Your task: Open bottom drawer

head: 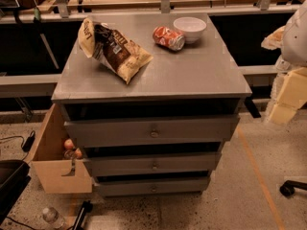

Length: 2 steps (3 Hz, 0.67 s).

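Looking down at the cabinet (76,128), I find the gripper (288,99) at the far right edge of the view, off to the side of the tabletop's (192,75) front corner. Its jaws are spread wide open. The bottom drawer (124,188) lies well down and to the left of the jaws, lowest of three grey fronts, just above the speckled floor. Its front is the shortest and narrowest, plain dull grey, with a small round knob (154,188) at its centre and a dark slot above it. It sits pushed in beneath the middle drawer (120,166). Up and left of the jaws, the tabletop carries a chip bag (115,47), a tipped soda can (168,37) and a white bowl (191,28) just beside the can.
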Tool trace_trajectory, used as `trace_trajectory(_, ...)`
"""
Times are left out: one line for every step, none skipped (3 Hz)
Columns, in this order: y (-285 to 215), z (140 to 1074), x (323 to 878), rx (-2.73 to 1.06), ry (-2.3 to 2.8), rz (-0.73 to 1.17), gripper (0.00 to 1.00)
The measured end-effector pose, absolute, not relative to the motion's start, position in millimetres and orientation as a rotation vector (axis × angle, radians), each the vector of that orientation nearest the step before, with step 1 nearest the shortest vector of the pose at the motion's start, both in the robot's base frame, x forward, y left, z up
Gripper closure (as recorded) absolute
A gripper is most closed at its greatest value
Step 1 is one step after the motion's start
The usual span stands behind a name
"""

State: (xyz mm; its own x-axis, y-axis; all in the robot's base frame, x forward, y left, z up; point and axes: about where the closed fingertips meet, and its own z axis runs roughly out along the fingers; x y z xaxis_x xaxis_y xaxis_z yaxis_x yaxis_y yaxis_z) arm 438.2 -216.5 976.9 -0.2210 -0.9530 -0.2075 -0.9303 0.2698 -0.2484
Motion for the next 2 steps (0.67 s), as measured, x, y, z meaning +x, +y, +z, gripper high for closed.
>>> trace_trajectory(-216.4,976.9,438.2,-1.723,2.23,-0.102,0.0)
trace_trajectory(-214.6,972.9,435.1,-1.698,2.239,-0.197,0.0)
